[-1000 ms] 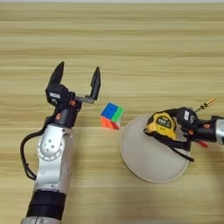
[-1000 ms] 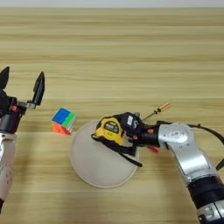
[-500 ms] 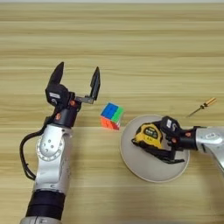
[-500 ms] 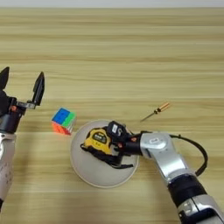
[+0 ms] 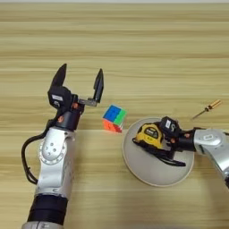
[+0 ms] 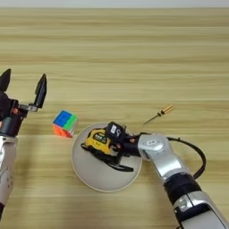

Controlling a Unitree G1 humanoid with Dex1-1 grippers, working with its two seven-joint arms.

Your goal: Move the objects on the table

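The table (image 5: 134,44) is light brown with plank grain. On it the cube (image 5: 114,118) shows blue, green and orange, the tape measure (image 5: 150,135) yellow and black, the plate (image 5: 152,172) cream.

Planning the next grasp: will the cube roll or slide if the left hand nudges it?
The cube looks flat-faced and sits square on the table, so it would probably slide, not roll. Its glossy faces may slip between the fingers. The open left hand looks wide enough to straddle it.

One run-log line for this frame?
right gripper: shut on tape measure over plate | left gripper: open, idle | puzzle cube: on table
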